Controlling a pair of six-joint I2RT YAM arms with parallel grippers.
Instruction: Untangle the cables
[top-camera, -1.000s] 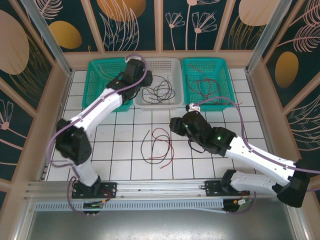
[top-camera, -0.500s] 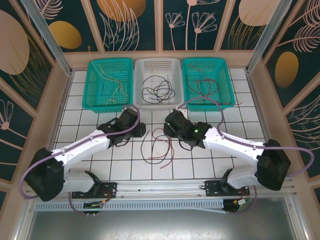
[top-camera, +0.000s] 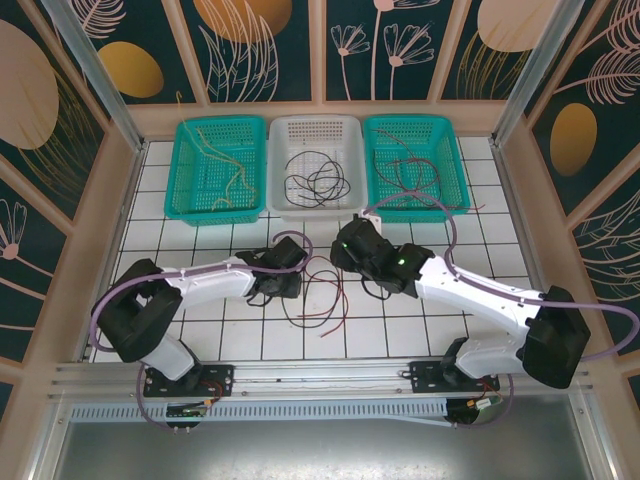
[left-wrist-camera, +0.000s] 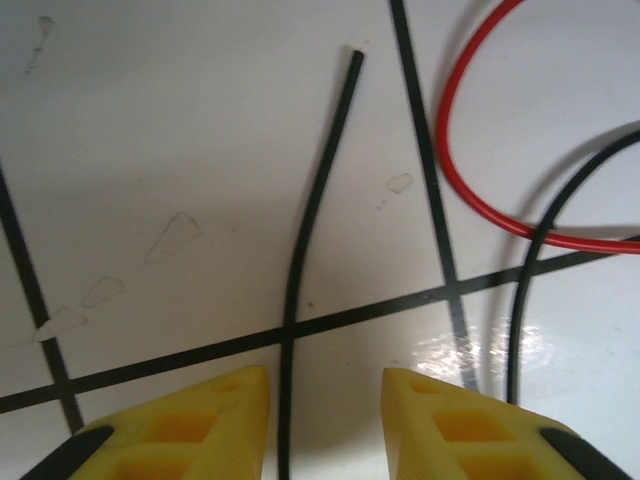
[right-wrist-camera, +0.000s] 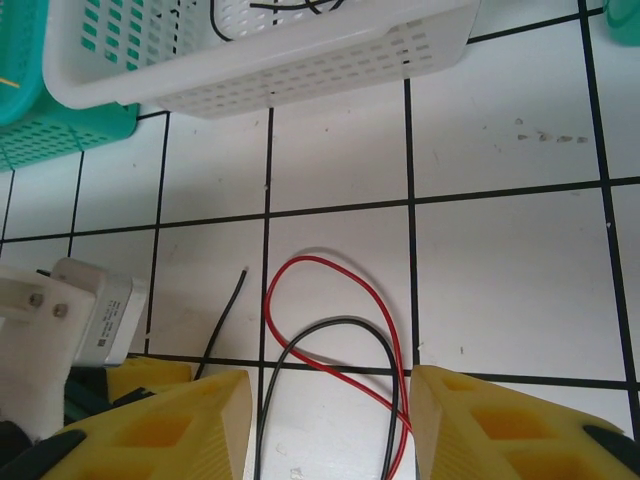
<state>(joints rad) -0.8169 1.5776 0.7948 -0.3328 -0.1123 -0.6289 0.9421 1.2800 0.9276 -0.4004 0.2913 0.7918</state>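
White gridded table (top-camera: 170, 240), dark floral panels (top-camera: 420, 50) around; cables (top-camera: 318, 297) lie loose.

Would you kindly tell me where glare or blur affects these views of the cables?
Left wrist: soft overall, with a glare patch on the table beside the black cable; the left pincer is blurred. Right wrist: red cable crisp, right pincer slightly soft. Top external: evenly lit, sharp.

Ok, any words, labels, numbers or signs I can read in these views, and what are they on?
None readable. No text shows on the white basket, the left teal basket, the right teal basket, the left gripper or the right gripper; the wall panels carry only plant drawings.
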